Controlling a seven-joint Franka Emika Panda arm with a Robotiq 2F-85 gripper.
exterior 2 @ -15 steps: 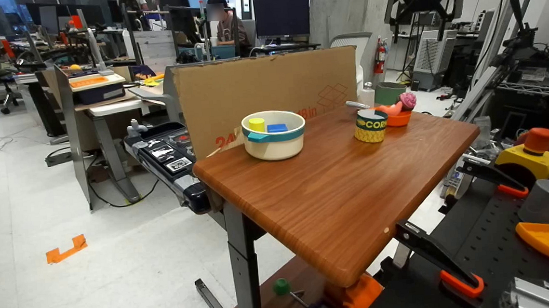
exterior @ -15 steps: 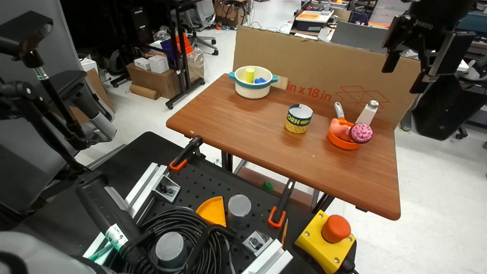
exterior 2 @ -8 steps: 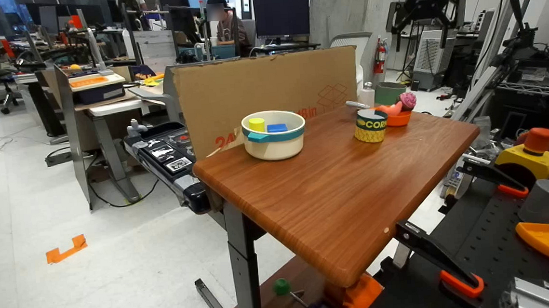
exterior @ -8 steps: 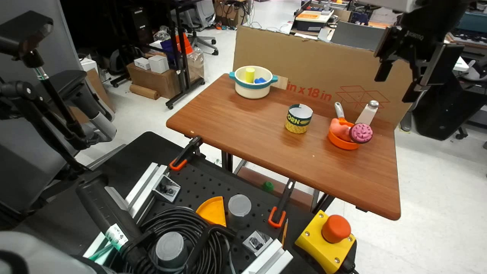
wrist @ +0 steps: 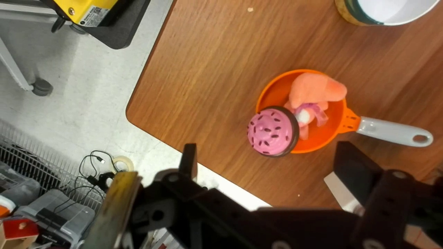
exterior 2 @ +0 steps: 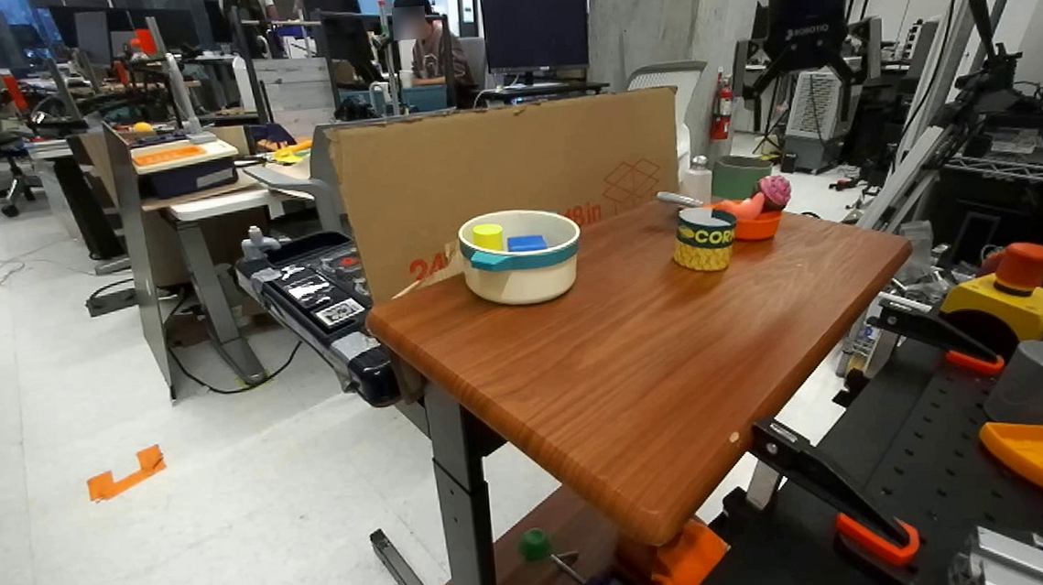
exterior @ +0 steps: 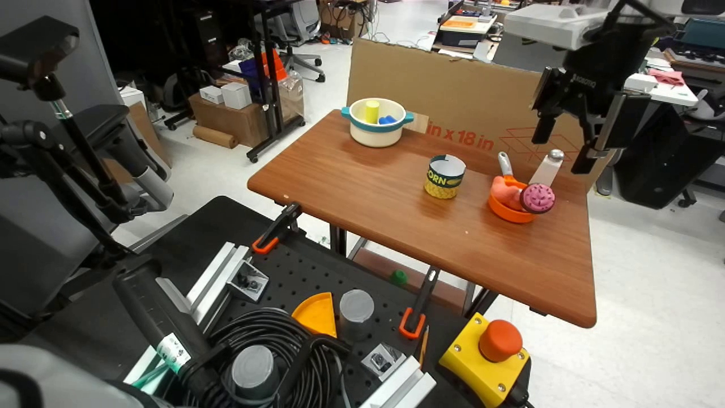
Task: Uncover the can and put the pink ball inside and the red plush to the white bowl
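Observation:
My gripper (exterior: 563, 148) hangs above the far right part of the table, open with nothing between its fingers. In the wrist view, the pink ball (wrist: 270, 131), dotted with dark sprinkles and brown underneath, leans on the rim of an orange handled bowl, beyond the fingertips. The coral-red plush (wrist: 313, 90) lies inside that bowl. The can (exterior: 443, 180), yellow with a dark CORN band, stands upright mid-table; its top looks pale, and whether a lid covers it I cannot tell. At the far left, the white bowl (exterior: 376, 137) with teal rim and handles contains a yellow cylinder and something blue.
The orange bowl (wrist: 313, 147) has a pale handle (wrist: 394, 131) pointing away from the pink ball. A white shaker (exterior: 547, 169) stands close behind it. A cardboard sheet (exterior: 481, 90) walls off the table's back edge. Clamps (exterior: 419, 300) grip the front edge.
My gripper has moved left and down in an exterior view, closer to the orange bowl, with its fingers staying apart. The objects on the table have not moved.

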